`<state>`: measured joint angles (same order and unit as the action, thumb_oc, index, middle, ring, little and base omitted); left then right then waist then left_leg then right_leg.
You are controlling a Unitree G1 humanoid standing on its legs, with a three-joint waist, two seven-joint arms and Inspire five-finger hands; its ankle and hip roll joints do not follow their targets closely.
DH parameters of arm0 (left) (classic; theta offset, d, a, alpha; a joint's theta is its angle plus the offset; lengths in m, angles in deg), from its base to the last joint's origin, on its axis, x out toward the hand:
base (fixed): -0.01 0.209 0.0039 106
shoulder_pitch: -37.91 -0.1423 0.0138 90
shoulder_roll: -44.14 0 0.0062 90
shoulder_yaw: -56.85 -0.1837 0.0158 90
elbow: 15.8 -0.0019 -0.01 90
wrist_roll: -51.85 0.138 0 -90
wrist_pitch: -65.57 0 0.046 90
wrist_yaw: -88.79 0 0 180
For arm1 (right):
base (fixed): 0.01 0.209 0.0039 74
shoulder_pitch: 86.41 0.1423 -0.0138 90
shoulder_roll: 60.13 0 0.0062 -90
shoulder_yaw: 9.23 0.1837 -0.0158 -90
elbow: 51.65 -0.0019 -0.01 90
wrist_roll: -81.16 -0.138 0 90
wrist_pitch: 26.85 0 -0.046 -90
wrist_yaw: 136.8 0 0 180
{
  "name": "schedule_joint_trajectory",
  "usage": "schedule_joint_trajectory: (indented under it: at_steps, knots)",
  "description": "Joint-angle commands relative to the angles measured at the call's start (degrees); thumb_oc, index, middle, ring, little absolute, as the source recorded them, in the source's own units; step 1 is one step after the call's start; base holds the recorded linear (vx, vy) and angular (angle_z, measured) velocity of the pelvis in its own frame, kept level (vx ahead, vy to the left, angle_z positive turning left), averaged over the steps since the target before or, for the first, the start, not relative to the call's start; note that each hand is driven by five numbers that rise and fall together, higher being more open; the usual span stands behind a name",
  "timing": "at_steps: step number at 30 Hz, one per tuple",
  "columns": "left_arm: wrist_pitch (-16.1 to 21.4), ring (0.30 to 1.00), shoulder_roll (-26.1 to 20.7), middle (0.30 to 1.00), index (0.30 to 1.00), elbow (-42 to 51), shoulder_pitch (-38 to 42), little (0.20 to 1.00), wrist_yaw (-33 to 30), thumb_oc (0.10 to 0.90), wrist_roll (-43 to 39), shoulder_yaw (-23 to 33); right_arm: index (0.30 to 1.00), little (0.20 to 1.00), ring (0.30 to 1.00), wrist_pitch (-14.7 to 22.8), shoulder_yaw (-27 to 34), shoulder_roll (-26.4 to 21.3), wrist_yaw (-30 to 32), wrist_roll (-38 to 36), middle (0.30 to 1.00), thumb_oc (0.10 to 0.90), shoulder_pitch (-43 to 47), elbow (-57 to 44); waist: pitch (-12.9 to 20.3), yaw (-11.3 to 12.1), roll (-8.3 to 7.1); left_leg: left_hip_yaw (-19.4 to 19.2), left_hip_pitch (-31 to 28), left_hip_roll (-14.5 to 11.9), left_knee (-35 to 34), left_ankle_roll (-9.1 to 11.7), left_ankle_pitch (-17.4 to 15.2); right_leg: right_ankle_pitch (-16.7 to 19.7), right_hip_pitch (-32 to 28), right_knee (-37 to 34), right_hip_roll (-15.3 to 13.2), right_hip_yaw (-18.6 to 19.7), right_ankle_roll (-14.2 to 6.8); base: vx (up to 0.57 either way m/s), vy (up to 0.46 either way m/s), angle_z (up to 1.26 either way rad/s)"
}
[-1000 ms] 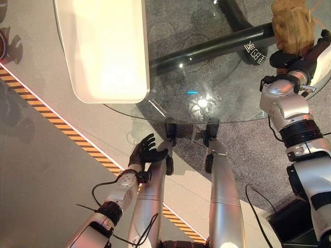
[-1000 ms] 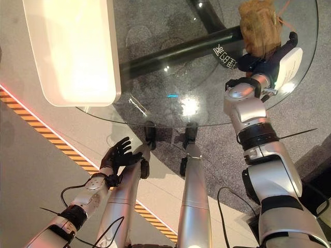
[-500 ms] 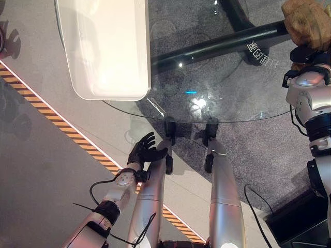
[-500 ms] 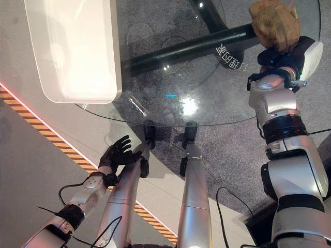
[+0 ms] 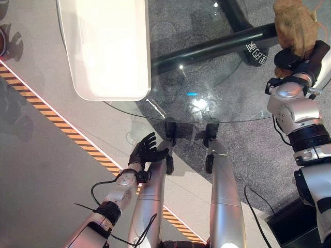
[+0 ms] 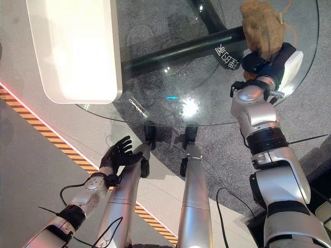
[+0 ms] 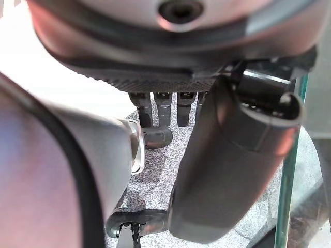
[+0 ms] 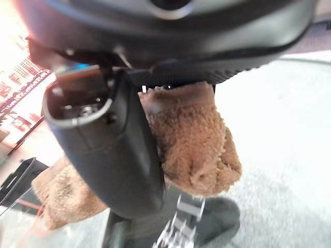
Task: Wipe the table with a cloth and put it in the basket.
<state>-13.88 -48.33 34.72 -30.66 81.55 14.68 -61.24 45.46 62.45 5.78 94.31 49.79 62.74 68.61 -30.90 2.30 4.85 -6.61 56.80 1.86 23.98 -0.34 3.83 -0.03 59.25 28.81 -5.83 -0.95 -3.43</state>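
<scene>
- Right wrist view: my right hand [image 8: 111,155] has thumb and fingers curled around the brown cloth [image 8: 194,139].
- I see that cloth bunched on the far right of the glass table [image 5: 207,77].
- My left hand [image 5: 145,153] hangs below the table's near edge, fingers spread.
</scene>
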Motion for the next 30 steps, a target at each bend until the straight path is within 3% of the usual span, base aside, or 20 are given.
schedule_joint_trajectory:
  at_steps: [1,8,15,23,30]
  knots:
    - [-1.2,0.9,1.4,0.9,0.9,-0.4,-9.8,0.9,0.1,0.8,0.8,-1.0,0.3,0.2,0.3,0.1,-0.5,-2.6,2.2,6.8,0.3,0.1,2.7,-10.2,1.1,-0.2,2.6,3.1,-0.5,3.7,4.0,-0.5,-7.8,-0.5,0.2,-0.1,3.2,-2.4,-0.6,0.01,0.074,0.01]
    - [-0.6,0.9,1.9,0.9,0.9,-1.5,-10.1,0.9,1.4,0.8,1.2,-0.8,0.3,0.2,0.3,-6.2,-4.8,-1.3,-1.4,12.6,0.3,0.1,7.4,-8.8,1.1,1.0,3.32,3.1,-0.8,4.2,3.8,-0.8,-7.6,-0.6,-0.1,-0.3,2.7,-2.6,-0.5,0.01,0.061,0.02]
    - [0.3,0.9,1.8,0.9,0.9,-2.1,-10.0,0.9,2.3,0.8,1.4,-1.3,0.3,0.2,0.3,-9.4,-11.0,0.7,-8.8,15.5,0.3,0.1,12.9,-2.8,1.1,2.7,3.96,3.4,-0.2,4.6,3.7,-0.6,-7.2,-0.5,0.1,-0.3,1.9,-3.6,-0.5,0.0,0.021,0.02]
    - [0.7,0.9,1.8,0.9,0.9,-1.1,-10.6,0.9,2.7,0.8,1.8,-2.1,0.3,0.2,0.3,-8.6,-16.3,3.3,-20.7,21.5,0.3,0.1,13.8,-3.6,1.1,3.9,4.23,3.7,0.1,5.0,3.2,-0.5,-6.6,-0.4,0.3,-0.7,1.4,-4.4,-0.4,0.0,0.004,0.04]
    - [1.3,0.9,2.5,0.9,0.9,-0.7,-11.3,0.9,3.2,0.8,3.2,-1.6,0.3,0.2,0.3,-5.1,-18.2,7.4,-28.6,24.2,0.3,0.1,9.6,-11.0,1.1,4.0,3.9,3.6,-0.1,5.1,2.8,-0.3,-6.4,-0.4,0.0,-1.3,1.4,-4.6,-0.6,0.0,0.001,0.01]
